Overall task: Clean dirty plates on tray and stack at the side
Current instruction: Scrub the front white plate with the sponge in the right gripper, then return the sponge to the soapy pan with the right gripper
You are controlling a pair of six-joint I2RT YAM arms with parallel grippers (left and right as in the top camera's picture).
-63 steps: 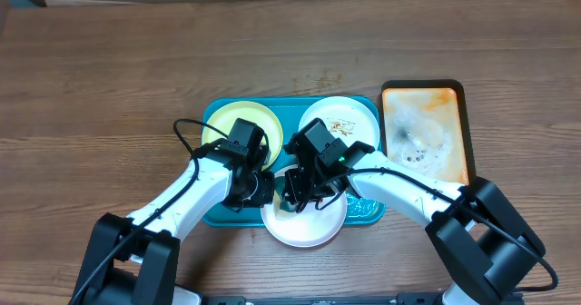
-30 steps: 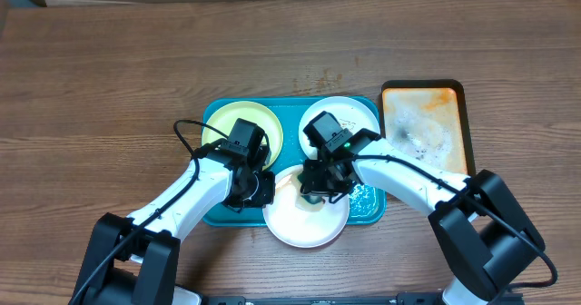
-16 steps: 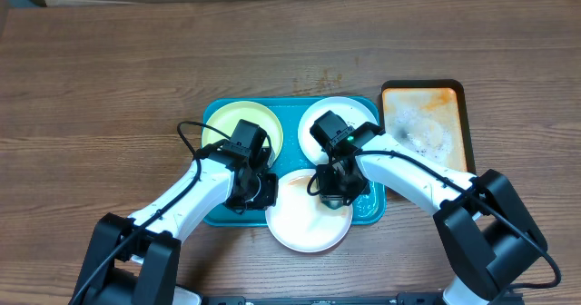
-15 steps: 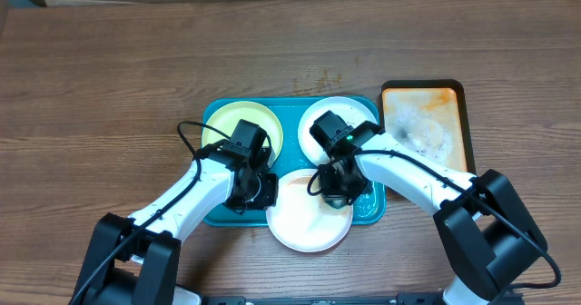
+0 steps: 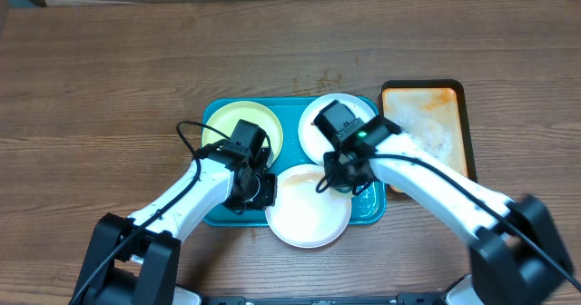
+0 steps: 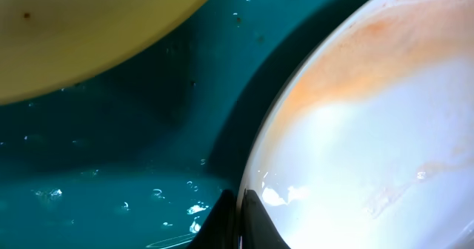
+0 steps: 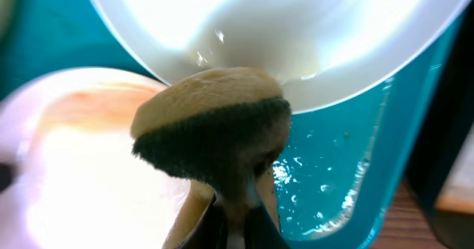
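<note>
left claw (image 6: pixel 238 218) pinches front plate (image 5: pixel 304 219) rim | right claw (image 7: pixel 235 213) pinches sponge (image 7: pixel 213 119) at its right edge

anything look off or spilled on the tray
The front white plate overhangs the teal tray's near rim instead of lying inside, pinched at its edge by the left end effector. An orange film streaks it, and water beads on the tray floor.

The left arm (image 5: pixel 186 196) and right arm (image 5: pixel 436 185) both bend inward over the tray (image 5: pixel 290 113). The left hand (image 5: pixel 262 191) hangs low at the tray's near-left part, jaws pinched on a white plate (image 5: pixel 309 221) rim. The right hand (image 5: pixel 342 174) points down over its near-right part, clamping a sponge (image 7: pixel 211 123).
</note>
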